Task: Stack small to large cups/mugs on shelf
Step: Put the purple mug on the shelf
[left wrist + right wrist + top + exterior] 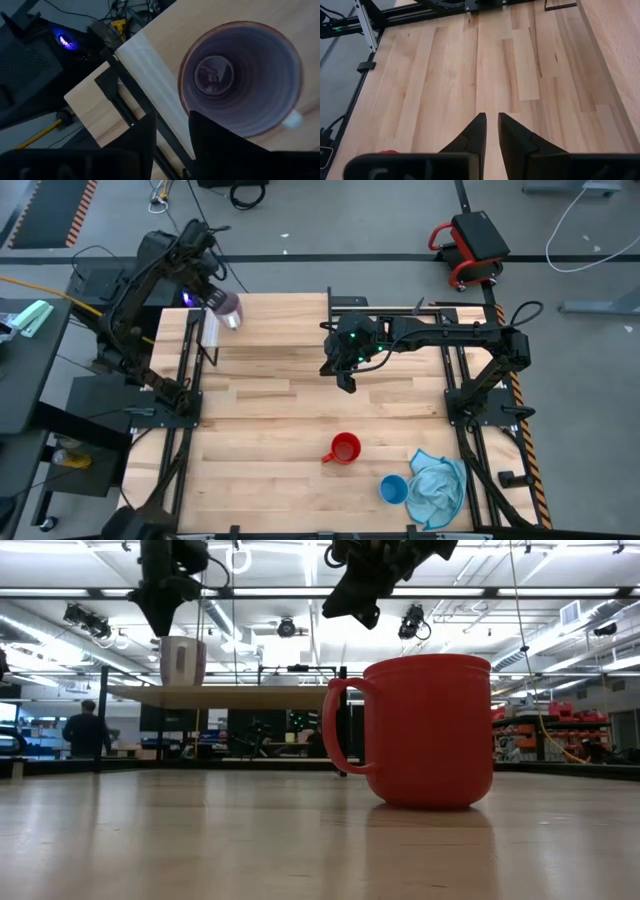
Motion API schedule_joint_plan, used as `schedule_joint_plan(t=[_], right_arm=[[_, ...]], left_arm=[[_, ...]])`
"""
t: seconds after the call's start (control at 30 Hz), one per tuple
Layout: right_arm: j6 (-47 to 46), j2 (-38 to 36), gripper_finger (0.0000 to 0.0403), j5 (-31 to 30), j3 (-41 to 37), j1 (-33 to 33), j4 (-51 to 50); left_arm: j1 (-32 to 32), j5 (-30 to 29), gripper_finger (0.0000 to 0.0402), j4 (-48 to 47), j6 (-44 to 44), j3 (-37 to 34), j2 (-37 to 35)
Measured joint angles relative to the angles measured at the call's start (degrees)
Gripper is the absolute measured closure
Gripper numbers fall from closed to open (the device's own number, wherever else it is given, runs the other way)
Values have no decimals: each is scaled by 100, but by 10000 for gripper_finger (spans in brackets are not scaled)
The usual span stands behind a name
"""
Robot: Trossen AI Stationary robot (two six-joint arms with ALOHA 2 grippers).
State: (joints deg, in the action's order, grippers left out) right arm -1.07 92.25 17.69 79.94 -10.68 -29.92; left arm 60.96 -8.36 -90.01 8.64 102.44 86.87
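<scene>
Purple cup [229, 309]: standing upright on the shelf [209, 330] at the table's 10 o'clock corner, mouth up; the low view is showing it resting on the raised board.
Left gripper [205, 288]: hovering just above and beside the purple cup; in its wrist view the fingers [210, 135] are sitting slightly parted at the rim, nothing between them, so I am reading it as open and empty.
Right gripper [491, 131]: hanging over bare table near centre, fingers nearly together with a thin gap, holding nothing.
Red cup [345, 448]: sitting upright toward 6 o'clock of the table, handle pointing to 9 o'clock.
Blue cup [393, 489]: at about 5 o'clock, touching the blue cloth [437, 488].
Key relation: the red cup is lying at 6 o'clock from the right gripper, well apart; the right arm is clearly nearer than the left.
Judgement: one cup is placed; the two others are not yet on the shelf.
</scene>
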Motion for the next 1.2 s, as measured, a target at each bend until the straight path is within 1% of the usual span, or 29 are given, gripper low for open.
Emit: schedule_joint_plan(t=[0.17, 0.4, 0.5, 0.67, 0.77, 0.83, 0.9, 1.03, 1.13, 1.2], right_arm=[[3, 0, 348, 0, 0, -6, 93], [-23, 0, 348, 2, 62, -46, 648], [-43, -11, 349, 10, 79, -152, 838], [-45, -9, 361, 0, 79, -387, 849], [100, -9, 375, 2, 79, -464, 983], [234, -9, 387, 37, 79, -532, 1303], [241, 76, 397, 203, 88, -646, 1769], [-184, 370, 397, 467, 94, -939, 2249], [-205, 681, 399, 576, 82, -1085, 2258], [-221, 862, 399, 592, 80, -1126, 2415]], left_arm=[[-9, 125, 274, -1, -371, -1, -356], [-218, 484, 287, 83, -861, -1, -901], [-286, 490, 290, 72, -1395, 1, -1131], [-476, 477, 292, -3, -2177, 1, -1564], [-853, 473, 292, 112, -2501, 1, -1700], [-1216, 475, 292, 219, -2696, 1, -1683], [-1589, 363, 292, 316, -2893, -1, -1627], [-2228, 35, 292, 310, -3205, -8, -1439], [-2592, -69, 292, 325, -3374, -10, -1312], [-2792, -263, 293, 301, -3468, -9, -1167]])
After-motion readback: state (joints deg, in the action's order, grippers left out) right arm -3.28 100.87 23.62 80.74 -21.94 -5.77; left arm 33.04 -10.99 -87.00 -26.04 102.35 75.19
